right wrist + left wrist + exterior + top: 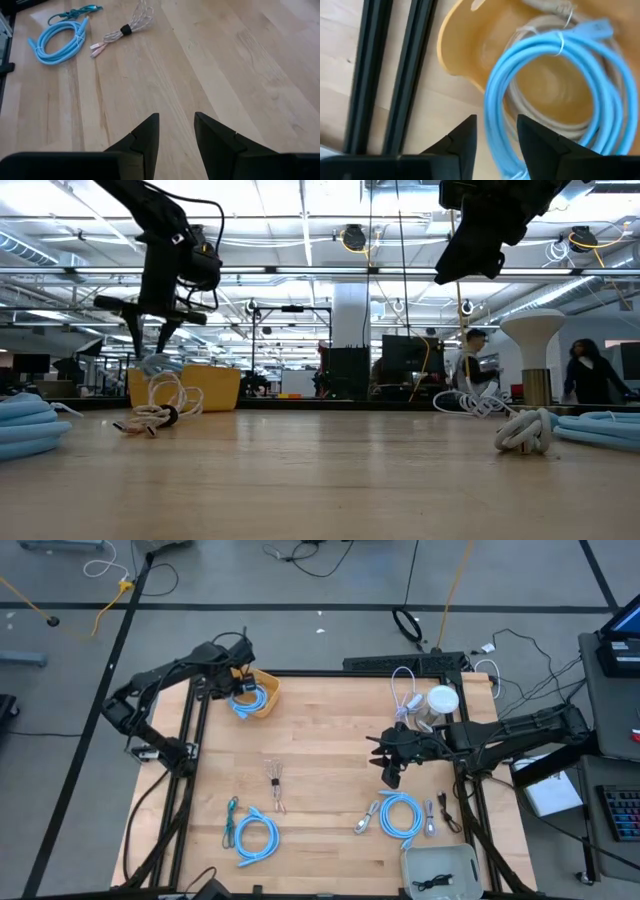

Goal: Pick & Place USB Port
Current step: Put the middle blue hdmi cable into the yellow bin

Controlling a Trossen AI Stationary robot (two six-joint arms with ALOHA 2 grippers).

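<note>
No brand, label or legible writing shows on anything. The tabletop [320,740] is pale planked wood with a dark metal frame. At its 11 o'clock corner sits a rounded yellow bin [266,691] with smooth walls; inside lies a coiled light-blue USB cable [555,85] tied with a thin band, over a beige cable [540,125]. The left hand [496,140] hangs over this bin, its fingers apart and clear of the coil. The right hand [176,135] hovers at about 3 o'clock above bare wood, fingers apart, holding nothing. Near 8 o'clock lie a second blue coil [257,837], a teal cable [231,816] and a braided pale cable [276,783]; toward 5 o'clock a third blue coil [401,813]. A white cylinder [441,702] stands near 1 o'clock.
</note>
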